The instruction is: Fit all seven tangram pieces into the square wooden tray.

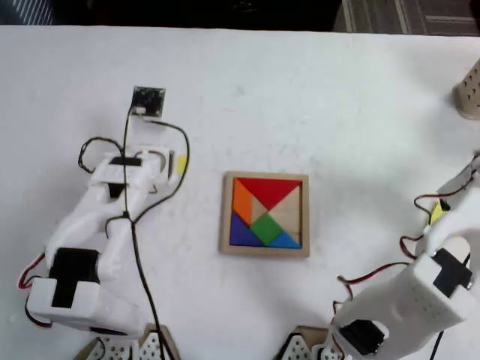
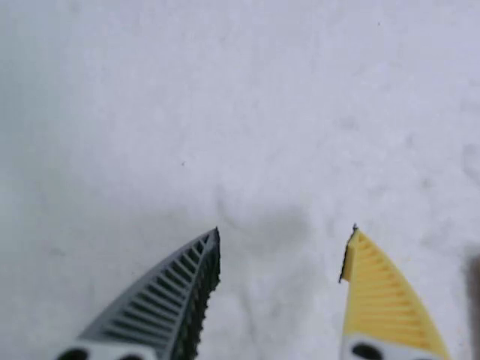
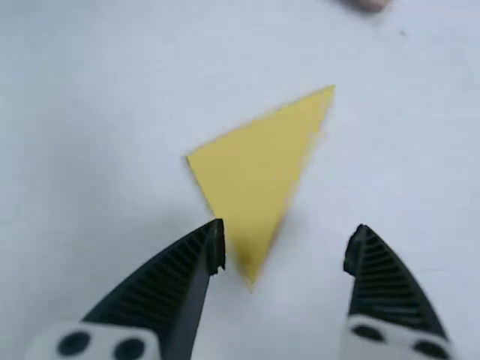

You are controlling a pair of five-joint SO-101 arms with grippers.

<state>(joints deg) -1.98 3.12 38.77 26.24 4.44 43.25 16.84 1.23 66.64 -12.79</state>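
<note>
Tray (image 1: 226,217) bare pale wood, matt; yellow triangle (image 3: 255,165) smooth w/ flat matt face; tabletop (image 1: 315,90) white, matt, slightly grainy; jaws ribbed matt plastic.

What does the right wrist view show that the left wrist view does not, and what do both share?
Right wrist view: a yellow triangle piece lying flat on the white table, one corner between the open black fingers of the right gripper. Left wrist view: the left gripper, open, one finger grey and one yellow, nothing between them. Shared: that table and an open, unloaded gripper.
</note>
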